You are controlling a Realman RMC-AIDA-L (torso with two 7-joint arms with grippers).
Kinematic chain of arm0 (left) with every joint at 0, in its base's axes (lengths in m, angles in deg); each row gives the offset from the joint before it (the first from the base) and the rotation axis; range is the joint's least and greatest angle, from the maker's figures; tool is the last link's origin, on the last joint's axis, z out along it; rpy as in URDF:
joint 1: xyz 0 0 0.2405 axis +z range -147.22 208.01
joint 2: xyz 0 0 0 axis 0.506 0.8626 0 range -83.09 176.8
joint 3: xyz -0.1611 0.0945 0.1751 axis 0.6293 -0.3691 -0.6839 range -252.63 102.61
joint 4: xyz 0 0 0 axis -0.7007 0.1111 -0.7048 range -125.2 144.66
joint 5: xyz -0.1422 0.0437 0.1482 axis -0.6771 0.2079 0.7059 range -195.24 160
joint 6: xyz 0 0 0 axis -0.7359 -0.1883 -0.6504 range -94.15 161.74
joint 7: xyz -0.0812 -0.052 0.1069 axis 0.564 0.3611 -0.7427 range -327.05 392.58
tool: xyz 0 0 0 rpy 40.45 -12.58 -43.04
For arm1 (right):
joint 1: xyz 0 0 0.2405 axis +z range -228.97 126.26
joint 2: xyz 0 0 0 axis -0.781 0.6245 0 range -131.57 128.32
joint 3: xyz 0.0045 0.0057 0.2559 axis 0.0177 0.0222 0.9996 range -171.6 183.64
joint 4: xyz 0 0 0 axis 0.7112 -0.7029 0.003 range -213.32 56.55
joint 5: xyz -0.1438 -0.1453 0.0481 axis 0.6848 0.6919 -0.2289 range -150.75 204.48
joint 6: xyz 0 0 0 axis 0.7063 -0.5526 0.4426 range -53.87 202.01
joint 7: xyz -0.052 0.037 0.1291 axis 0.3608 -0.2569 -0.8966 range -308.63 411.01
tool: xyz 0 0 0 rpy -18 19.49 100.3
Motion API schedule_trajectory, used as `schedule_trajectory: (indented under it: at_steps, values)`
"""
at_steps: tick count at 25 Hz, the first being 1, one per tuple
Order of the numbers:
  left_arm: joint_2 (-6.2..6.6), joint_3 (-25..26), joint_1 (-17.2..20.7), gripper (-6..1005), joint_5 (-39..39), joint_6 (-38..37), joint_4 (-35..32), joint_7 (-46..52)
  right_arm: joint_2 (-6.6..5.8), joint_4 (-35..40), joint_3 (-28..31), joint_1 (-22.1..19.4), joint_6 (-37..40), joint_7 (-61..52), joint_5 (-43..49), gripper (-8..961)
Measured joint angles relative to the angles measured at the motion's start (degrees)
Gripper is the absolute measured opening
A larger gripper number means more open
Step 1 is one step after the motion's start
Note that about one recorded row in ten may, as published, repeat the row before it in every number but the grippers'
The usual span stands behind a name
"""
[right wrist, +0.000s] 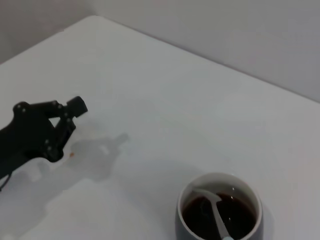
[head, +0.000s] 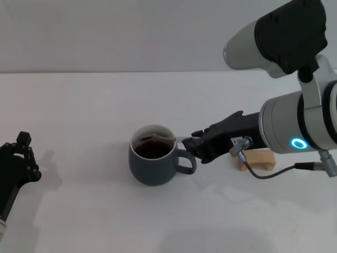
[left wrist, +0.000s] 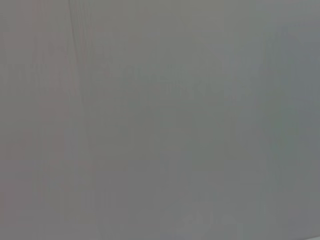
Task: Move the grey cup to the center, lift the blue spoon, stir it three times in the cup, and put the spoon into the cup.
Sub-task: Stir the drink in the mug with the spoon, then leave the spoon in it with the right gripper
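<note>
So the grey cup (head: pixel 153 162) is sitting about mid-surface (head: pixel 95 105), handle pointing toward my right side, dark brown liquid inside. The blue spoon (right wrist: pixel 216 214) is in it, bowl down in the liquid, handle leaning up over the rim on the handle side. My right gripper (head: pixel 190 141) is right there at the rim, fingers pinching the end of the spoon's handle. A wooden block (head: pixel 256 158) lies behind my right wrist, partly hidden. My left gripper (head: pixel 20 156) is parked way off at the left edge, nothing in it; its fingers are shut.
</note>
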Motion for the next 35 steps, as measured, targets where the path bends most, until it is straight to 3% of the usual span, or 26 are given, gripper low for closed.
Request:
schedule_trajectory:
  at_steps: [10, 35]
  values:
    - [0.0, 0.49, 0.0, -2, 0.0, 0.14, 0.0, 0.08, -0.06, 4.57, -0.39, 0.77, 2.18, 0.12, 0.08, 161]
    - [0.09, 1.41, -0.17, -2, 0.0, -0.04, -0.62, 0.06, 0.09, 16.25, -2.85, 7.31, 7.08, 0.07, -0.69, 160]
